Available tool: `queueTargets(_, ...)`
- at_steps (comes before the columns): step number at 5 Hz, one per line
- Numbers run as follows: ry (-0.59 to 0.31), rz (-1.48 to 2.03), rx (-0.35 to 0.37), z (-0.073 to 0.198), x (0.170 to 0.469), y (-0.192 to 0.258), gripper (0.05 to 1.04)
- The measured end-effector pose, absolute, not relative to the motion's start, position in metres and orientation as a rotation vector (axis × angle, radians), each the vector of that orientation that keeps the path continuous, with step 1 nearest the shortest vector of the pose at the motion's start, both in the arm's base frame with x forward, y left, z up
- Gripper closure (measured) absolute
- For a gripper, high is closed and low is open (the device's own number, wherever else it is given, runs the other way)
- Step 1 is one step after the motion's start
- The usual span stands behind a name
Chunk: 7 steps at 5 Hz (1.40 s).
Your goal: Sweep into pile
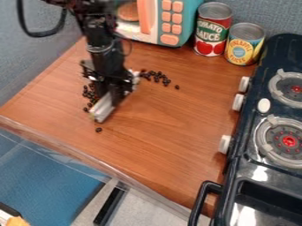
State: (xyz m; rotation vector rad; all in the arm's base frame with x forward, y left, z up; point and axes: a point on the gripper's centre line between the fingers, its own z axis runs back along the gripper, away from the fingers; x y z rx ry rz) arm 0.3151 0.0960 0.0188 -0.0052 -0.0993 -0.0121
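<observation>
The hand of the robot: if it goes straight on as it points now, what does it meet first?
Pointing down, the hand would most likely meet the wooden tabletop, with the pale bar at its lower end touching first; whether any gap remains is unclear.

The tool point(115, 94) hangs over the wooden tabletop point(168, 128), with small dark beans point(166, 81) scattered on both sides of it. Two labelled cans point(213, 32) stand between the toy microwave point(170, 21) and toy stove point(282, 178).
</observation>
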Motion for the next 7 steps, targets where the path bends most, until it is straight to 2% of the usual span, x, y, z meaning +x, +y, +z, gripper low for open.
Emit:
queueTargets(2,-0.090,0.030,-0.021,0.022,0.309,0.107,0.718)
queueTargets(4,-0.129,0.060,-0.031,0.032,0.311,0.110,0.718)
queueTargets(5,-0.196,0.067,-0.054,0.052,0.317,0.105,0.718)
queueTargets(6,-0.226,0.055,-0.094,0.066,0.323,0.084,0.718)
queueTargets(7,-0.236,0.035,-0.076,0.071,0.338,0.050,0.718)
